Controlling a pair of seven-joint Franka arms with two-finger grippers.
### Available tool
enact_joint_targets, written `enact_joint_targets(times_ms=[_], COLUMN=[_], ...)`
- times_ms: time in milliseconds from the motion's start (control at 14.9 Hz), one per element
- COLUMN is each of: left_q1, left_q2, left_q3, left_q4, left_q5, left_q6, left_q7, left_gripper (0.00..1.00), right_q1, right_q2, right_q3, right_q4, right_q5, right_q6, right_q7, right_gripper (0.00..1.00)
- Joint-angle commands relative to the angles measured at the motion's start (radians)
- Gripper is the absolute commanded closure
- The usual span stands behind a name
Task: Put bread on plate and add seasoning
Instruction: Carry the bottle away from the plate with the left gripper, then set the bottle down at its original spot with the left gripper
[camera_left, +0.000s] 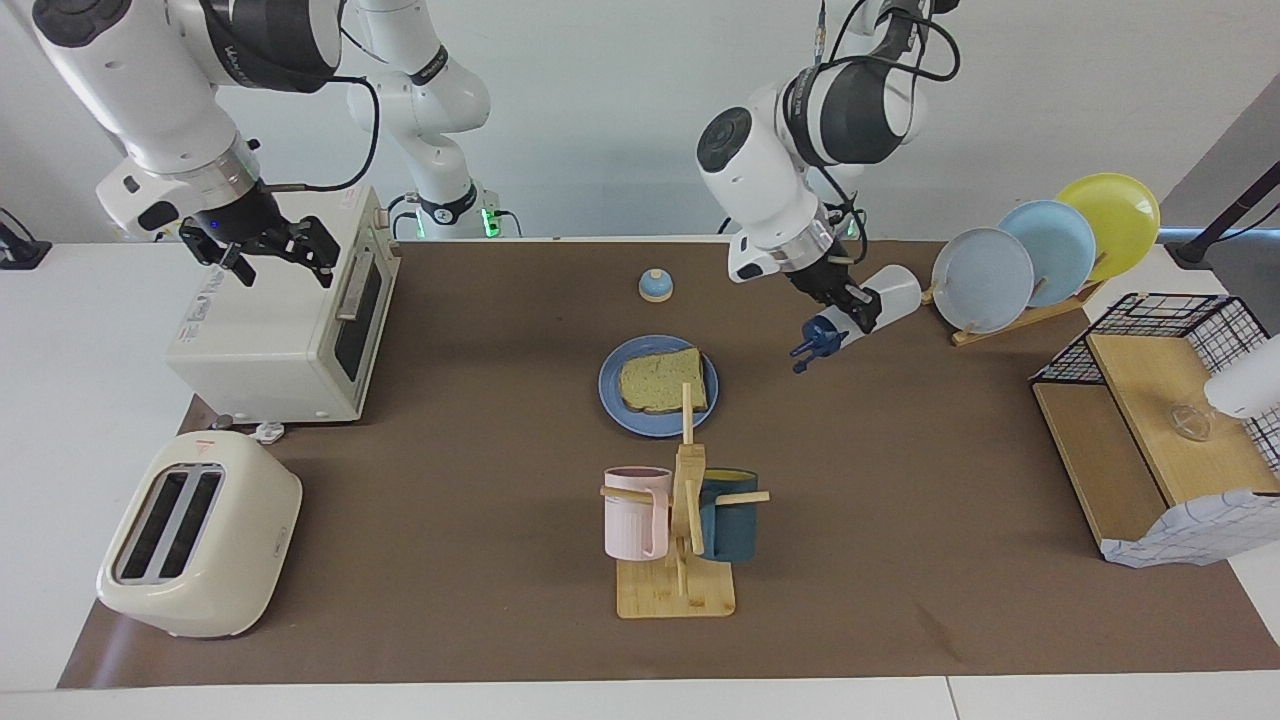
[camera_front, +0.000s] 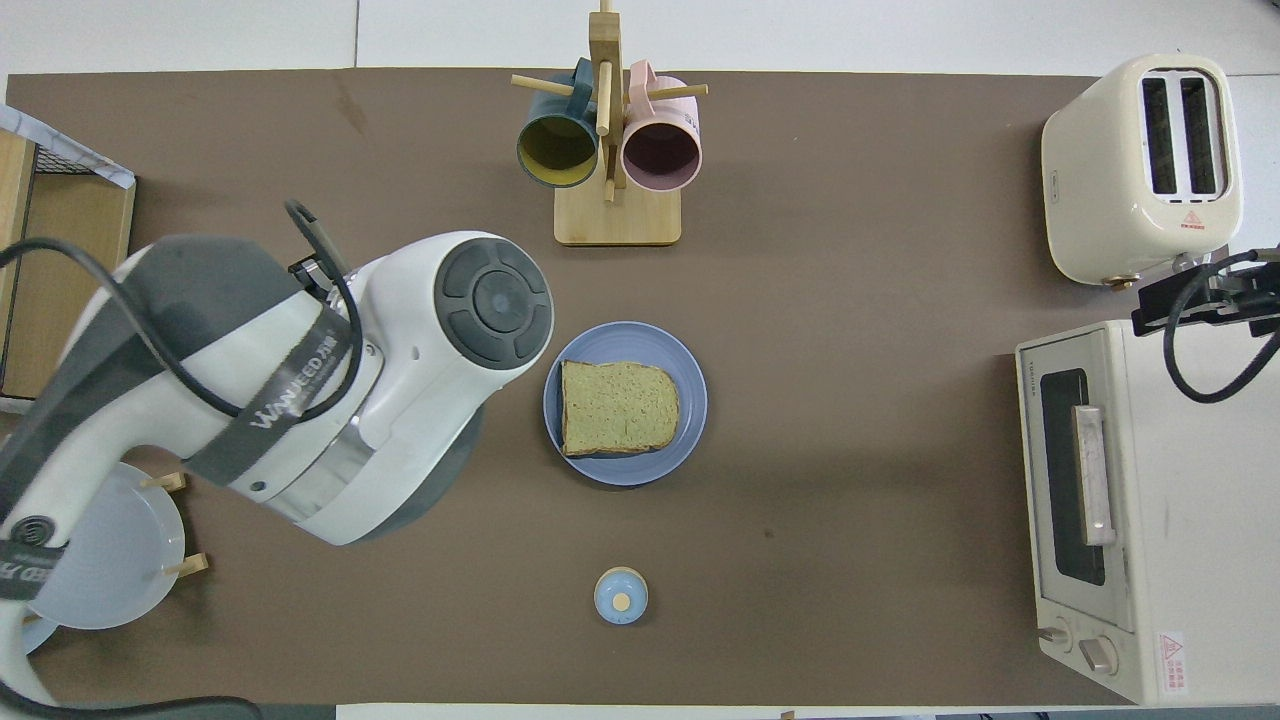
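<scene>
The bread (camera_left: 662, 381) lies flat on the medium-blue plate (camera_left: 612, 400) at the middle of the brown mat; both also show in the overhead view, bread (camera_front: 618, 407) on plate (camera_front: 690, 380). My left gripper (camera_left: 850, 300) is shut on the seasoning bottle (camera_left: 893, 290) and holds it up in the air, tilted, with its navy cap (camera_left: 820, 338) pointing down and toward the plate. The bottle is over the mat beside the plate, toward the left arm's end. In the overhead view the left arm hides it. My right gripper (camera_left: 282, 252) hangs open and empty over the toaster oven (camera_left: 270, 340).
A blue-topped bell knob (camera_left: 655, 286) sits nearer to the robots than the plate. A mug tree (camera_left: 688, 520) with a pink and a teal mug stands farther from the robots. A toaster (camera_left: 195, 535), a rack of plates (camera_left: 1040, 260) and a wire-and-wood shelf (camera_left: 1160, 420) stand at the table's ends.
</scene>
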Motion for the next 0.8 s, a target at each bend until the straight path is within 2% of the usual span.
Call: enact_joint_targets(times_ms=[0, 402, 737], left_q1=[0.075, 0.173, 0.231], left_q2=[-0.099, -0.174, -0.185], left_q3=[-0.006, -0.002, -0.002], left_q4=[-0.034, -0.032, -0.032], left_q5=[-0.093, -0.289, -0.400], left_q6=[0.055, 0.103, 0.170], left_q7=[0.046, 0.039, -0.018], left_gripper=[0.94, 0.93, 0.93], right_q1=[-0.009, -0.009, -0.009], right_q2=[-0.015, -0.015, -0.014], right_q3=[0.001, 0.001, 0.001], right_q4=[-0.008, -0.008, -0.008], right_q5=[-0.001, -0.001, -0.001], right_q6=[-0.015, -0.015, -0.015], right_q7=[-0.024, -0.024, -0.024], right_gripper=[0.00, 0.00, 0.00])
